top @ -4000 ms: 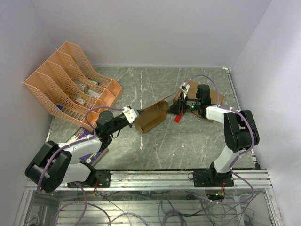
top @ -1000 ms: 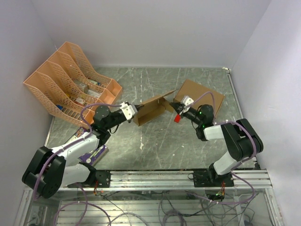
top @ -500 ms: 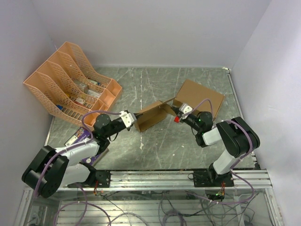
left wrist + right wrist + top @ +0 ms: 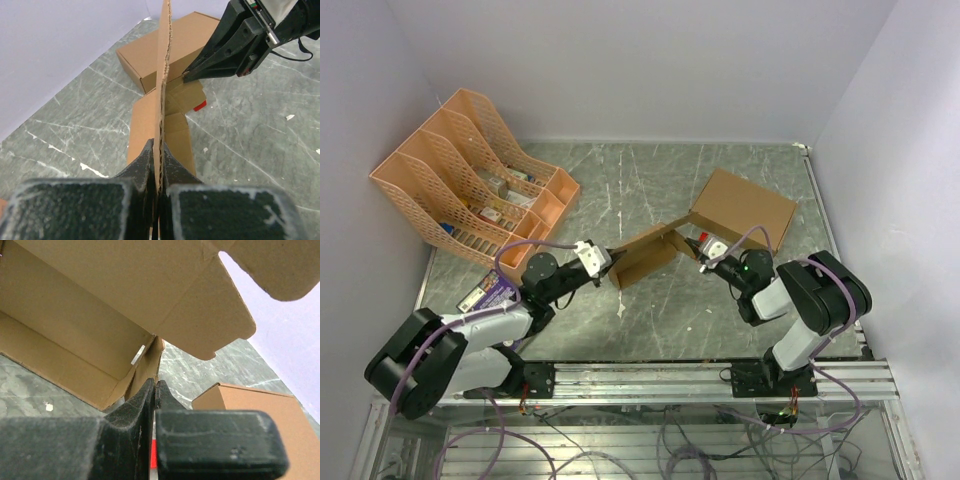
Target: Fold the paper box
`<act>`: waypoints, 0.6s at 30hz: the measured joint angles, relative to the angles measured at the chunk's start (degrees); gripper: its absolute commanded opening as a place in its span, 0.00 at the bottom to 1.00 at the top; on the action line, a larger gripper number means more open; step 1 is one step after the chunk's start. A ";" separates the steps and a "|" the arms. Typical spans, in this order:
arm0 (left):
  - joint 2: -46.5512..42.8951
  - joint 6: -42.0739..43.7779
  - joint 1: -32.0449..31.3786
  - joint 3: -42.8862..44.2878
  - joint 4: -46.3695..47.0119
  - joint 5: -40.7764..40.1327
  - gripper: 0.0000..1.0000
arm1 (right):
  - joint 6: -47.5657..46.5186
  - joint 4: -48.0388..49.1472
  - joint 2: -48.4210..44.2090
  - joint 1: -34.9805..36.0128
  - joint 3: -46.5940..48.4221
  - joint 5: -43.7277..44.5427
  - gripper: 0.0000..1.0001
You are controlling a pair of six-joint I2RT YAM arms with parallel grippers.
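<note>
Marble table point(image 4: 650, 180), paper box point(image 4: 645, 257) pulled nearer, left hand point(image 4: 606, 263) pinching its flap

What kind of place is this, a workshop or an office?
Probably a robotics lab test cell: two arms bolted to a metal rail, loose cables below it, plain walls boxing in the table.

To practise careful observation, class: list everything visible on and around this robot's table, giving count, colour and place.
paper box: one, brown, part-folded, mid-table between the grippers
cardboard box: one, brown, closed, far right
file rack: one, orange, far left, small items inside
flat packet: one, purple, near left, beside the left arm
table: one, grey-green, marbled
left gripper: shut on the paper box's edge
right gripper: shut, tips at the paper box
</note>
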 measured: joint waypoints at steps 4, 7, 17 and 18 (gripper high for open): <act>-0.59 1.33 -2.51 -0.28 -0.50 -2.08 0.07 | -0.42 2.78 0.83 0.48 -1.66 0.92 0.00; -0.98 2.69 -4.15 -0.26 -1.66 -3.13 0.07 | -1.09 3.78 1.42 0.98 -2.84 1.68 0.00; -1.49 2.91 -5.20 -0.39 -2.78 -4.13 0.07 | -3.80 4.02 1.51 2.14 -5.49 2.58 0.00; -1.73 2.91 -5.20 -0.42 -3.15 -4.15 0.07 | -3.80 4.02 1.29 2.14 -5.49 2.54 0.00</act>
